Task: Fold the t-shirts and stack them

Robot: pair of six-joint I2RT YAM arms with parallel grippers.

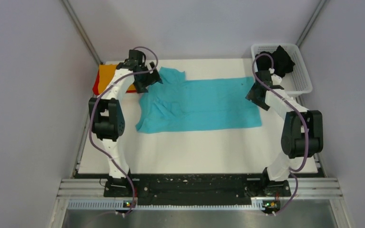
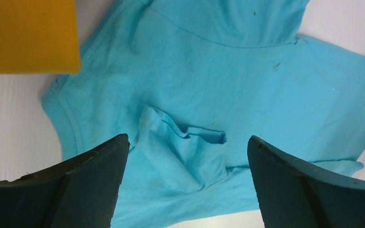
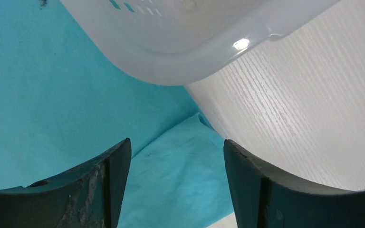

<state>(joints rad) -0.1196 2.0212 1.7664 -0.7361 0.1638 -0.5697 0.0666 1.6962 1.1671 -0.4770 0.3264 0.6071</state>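
The turquoise t-shirt [image 1: 199, 104] lies spread flat across the table's middle, collar end to the left. A folded orange shirt [image 1: 107, 78] lies on a red one [image 1: 96, 84] at the back left; the orange also shows in the left wrist view [image 2: 28, 35]. A black shirt [image 1: 278, 59] sits in the basket. My left gripper [image 1: 148, 81] is open above the turquoise shirt's [image 2: 228, 85] upper left, over a rumpled fold [image 2: 185, 152]. My right gripper [image 1: 255, 97] is open over the shirt's right edge [image 3: 180, 171], holding nothing.
A white mesh basket [image 1: 300, 71] stands at the back right corner; its rim [image 3: 190, 57] is close above my right gripper. Grey walls close in on both sides. The bare white table [image 1: 195, 152] lies in front of the shirt.
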